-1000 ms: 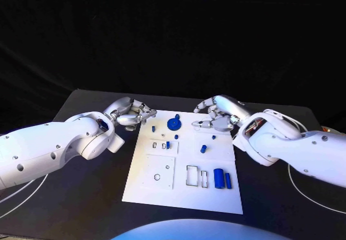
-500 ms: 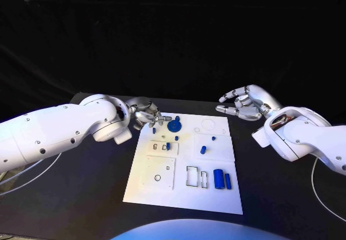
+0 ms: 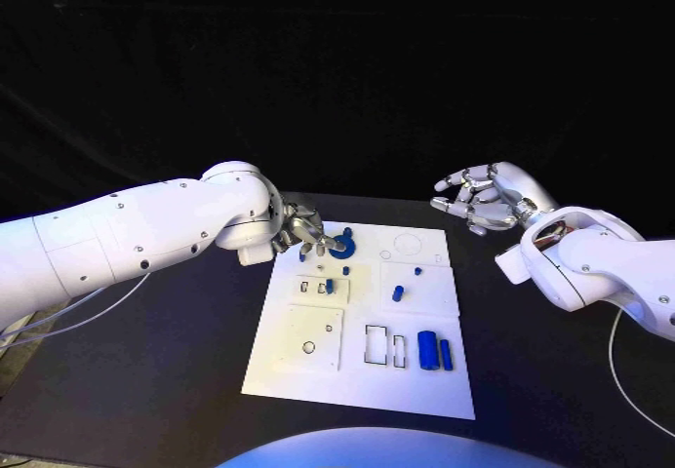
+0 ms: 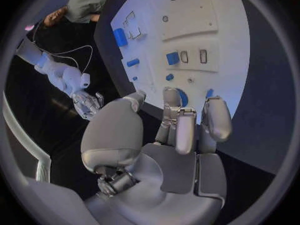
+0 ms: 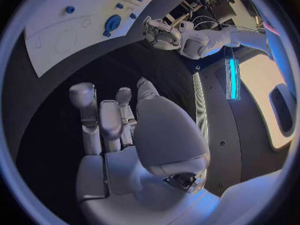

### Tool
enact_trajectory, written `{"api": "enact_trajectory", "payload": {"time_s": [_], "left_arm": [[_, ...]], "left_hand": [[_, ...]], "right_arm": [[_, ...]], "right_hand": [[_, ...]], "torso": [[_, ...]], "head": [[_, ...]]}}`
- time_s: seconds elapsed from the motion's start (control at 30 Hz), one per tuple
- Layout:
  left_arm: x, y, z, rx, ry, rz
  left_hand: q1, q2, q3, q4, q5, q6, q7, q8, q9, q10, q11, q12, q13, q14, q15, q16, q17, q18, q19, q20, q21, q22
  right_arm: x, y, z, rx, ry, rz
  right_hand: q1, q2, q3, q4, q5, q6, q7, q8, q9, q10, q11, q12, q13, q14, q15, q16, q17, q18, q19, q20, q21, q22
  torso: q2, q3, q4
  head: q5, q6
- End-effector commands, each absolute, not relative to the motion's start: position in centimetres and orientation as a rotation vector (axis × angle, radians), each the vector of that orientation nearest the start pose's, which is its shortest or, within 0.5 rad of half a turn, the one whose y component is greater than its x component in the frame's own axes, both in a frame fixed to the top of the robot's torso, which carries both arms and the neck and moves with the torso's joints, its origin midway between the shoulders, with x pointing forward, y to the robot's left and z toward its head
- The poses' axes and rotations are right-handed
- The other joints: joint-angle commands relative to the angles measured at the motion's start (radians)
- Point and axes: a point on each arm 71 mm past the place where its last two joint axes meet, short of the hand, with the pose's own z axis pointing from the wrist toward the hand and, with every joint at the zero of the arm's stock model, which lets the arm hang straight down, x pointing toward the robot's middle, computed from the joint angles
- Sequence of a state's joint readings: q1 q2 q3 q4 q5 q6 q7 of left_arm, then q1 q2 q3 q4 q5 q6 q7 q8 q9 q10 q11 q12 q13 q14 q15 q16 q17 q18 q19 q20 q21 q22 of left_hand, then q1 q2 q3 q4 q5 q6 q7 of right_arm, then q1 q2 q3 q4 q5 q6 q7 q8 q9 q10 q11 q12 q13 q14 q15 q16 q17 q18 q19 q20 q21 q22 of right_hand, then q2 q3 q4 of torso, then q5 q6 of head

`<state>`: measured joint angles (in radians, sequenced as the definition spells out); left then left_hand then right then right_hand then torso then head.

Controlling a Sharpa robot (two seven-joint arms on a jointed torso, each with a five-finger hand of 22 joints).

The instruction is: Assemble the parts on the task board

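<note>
L hand (image 3: 307, 237) sits over the task board (image 3: 317, 366) far-left corner, fingers (image 4: 185, 130) curled loosely at the round blue part (image 3: 340, 246); whether it grips it cannot be told. Likely positioned for pickup. R hand (image 3: 483, 198) hovers off-board above the surface (image 3: 169, 390), fingers apart, holding nothing, prob. kept clear.

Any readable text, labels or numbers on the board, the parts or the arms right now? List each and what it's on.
None can be read.
task board: outlined slots and circles, no lettering visible.
blue parts: plain, no marks visible.
left hand and right hand: no brand or number visible on them or on the white arms.
</note>
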<state>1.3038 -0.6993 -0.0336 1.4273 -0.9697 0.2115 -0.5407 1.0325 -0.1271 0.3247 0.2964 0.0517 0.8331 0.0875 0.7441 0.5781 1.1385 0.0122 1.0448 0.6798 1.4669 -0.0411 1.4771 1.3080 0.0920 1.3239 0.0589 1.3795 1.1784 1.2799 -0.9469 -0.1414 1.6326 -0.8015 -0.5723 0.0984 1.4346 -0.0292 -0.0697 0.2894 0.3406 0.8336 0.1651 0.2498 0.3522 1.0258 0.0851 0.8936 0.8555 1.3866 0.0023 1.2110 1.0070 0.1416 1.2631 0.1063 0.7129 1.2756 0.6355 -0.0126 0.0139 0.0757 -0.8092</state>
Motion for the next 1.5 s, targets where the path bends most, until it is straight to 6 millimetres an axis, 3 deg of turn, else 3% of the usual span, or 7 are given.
{"api": "enact_trajectory", "payload": {"time_s": [0.03,0.1,0.23,0.3,0.6,1.03,1.5], "left_arm": [[50.2,16.6,-19.0,-0.055,2.466,-0.396],[50.3,16.4,-19.1,-0.043,2.477,-0.387],[50.5,15.7,-19.4,-0.025,2.492,-0.373],[50.6,15.4,-19.7,-0.017,2.501,-0.363],[51.1,14.7,-20.6,-0.011,2.521,-0.325],[51.4,14.7,-21.2,-0.01,2.527,-0.295],[51.3,14.6,-21.8,0.006,2.574,-0.268]], "left_hand": [[-0.005,0.008,-0.008,-0.001,0.003,-0.005,-0.007,0.007,0.005,0.002,-0.002,0.003,0.0,0.05,-0.008,-0.005,0.083,-0.008,0.007,0.0,0.005,0.0],[-0.006,0.009,-0.009,-0.001,0.003,-0.006,-0.007,0.007,0.006,0.0,-0.002,0.002,-0.002,0.049,-0.008,-0.006,0.081,-0.007,0.005,0.0,0.004,-0.003],[-0.003,0.012,-0.009,-0.002,0.004,-0.017,-0.005,0.003,0.008,-0.002,-0.001,0.001,-0.002,0.049,-0.008,-0.007,0.08,-0.008,0.006,-0.001,0.004,-0.001],[0.001,0.014,-0.011,-0.002,0.004,-0.034,-0.001,-0.008,0.008,-0.002,0.002,0.003,0.002,0.048,-0.006,-0.007,0.081,-0.008,0.008,-0.001,0.006,0.002],[0.004,0.018,-0.014,-0.002,0.004,-0.035,0.001,-0.018,0.008,0.063,0.003,0.084,0.126,0.053,-0.005,0.0,0.093,-0.02,0.042,0.001,0.034,0.056],[0.003,0.017,-0.018,-0.001,0.003,-0.031,0.0,-0.021,0.01,0.071,0.002,0.097,0.143,0.055,-0.006,0.002,0.096,-0.021,0.048,0.001,0.04,0.066],[-0.106,0.008,-0.144,-0.001,-0.003,-0.029,0.001,-0.032,0.025,0.055,0.003,0.104,0.155,0.053,-0.005,-0.002,0.09,-0.023,0.05,0.0,0.047,0.077]], "right_arm": [[47.0,-23.1,-16.4,0.455,1.497,1.019],[47.1,-23.1,-16.4,0.459,1.494,1.024],[47.2,-23.1,-16.4,0.472,1.488,1.04],[47.3,-23.1,-16.5,0.482,1.485,1.05],[47.5,-23.3,-16.6,0.521,1.466,1.072],[47.9,-23.5,-17.0,0.603,1.469,1.092],[47.9,-23.5,-17.3,0.616,1.478,1.087]], "right_hand": [[0.014,0.003,0.013,0.001,0.008,-0.014,0.004,0.014,-0.006,-0.055,-0.001,-0.065,-0.072,-0.07,0.006,-0.143,-0.153,0.038,-0.087,0.005,-0.256,-0.107],[0.023,0.001,0.025,0.002,0.011,-0.024,0.01,0.025,-0.011,-0.073,0.006,-0.123,-0.135,-0.141,0.007,-0.31,-0.313,0.038,-0.108,0.014,-0.338,-0.167],[0.03,-0.003,0.048,0.001,0.012,-0.034,0.019,0.037,-0.018,-0.084,0.013,-0.222,-0.238,-0.17,0.019,-0.422,-0.346,0.039,-0.127,0.022,-0.415,-0.239],[0.036,-0.011,0.1,0.0,0.013,-0.041,0.027,0.046,-0.032,-0.063,0.031,-0.359,-0.395,-0.183,0.036,-0.594,-0.389,0.041,-0.139,0.037,-0.515,-0.352],[0.019,-0.064,0.21,-0.002,0.009,-0.053,0.062,0.037,-0.071,-0.058,0.071,-0.52,-0.641,-0.27,0.085,-0.893,-0.508,0.04,-0.197,0.087,-0.65,-0.564],[0.0,-0.082,0.262,-0.003,0.004,-0.054,0.068,0.04,-0.087,-0.046,0.075,-0.542,-0.723,-0.264,0.097,-0.973,-0.555,0.04,-0.204,0.097,-0.65,-0.676],[-0.002,-0.102,0.278,-0.009,0.003,-0.06,0.072,0.041,-0.095,-0.048,0.08,-0.545,-0.754,-0.274,0.105,-1.008,-0.574,0.039,-0.217,0.104,-0.651,-0.73]], "torso": [[0.001,0.0,0.0012],[0.001,0.0,0.0012],[0.001,-0.0014,0.0033],[0.002,-0.0025,0.0008],[0.003,-0.0022,-0.0009],[0.001,-0.0008,0.0002],[0.002,-0.0013,-0.0003]], "head": [[0.0,-0.002],[0.001,-0.002],[0.001,-0.006],[0.004,-0.007],[0.005,-0.012],[0.005,-0.018],[0.002,-0.023]]}}
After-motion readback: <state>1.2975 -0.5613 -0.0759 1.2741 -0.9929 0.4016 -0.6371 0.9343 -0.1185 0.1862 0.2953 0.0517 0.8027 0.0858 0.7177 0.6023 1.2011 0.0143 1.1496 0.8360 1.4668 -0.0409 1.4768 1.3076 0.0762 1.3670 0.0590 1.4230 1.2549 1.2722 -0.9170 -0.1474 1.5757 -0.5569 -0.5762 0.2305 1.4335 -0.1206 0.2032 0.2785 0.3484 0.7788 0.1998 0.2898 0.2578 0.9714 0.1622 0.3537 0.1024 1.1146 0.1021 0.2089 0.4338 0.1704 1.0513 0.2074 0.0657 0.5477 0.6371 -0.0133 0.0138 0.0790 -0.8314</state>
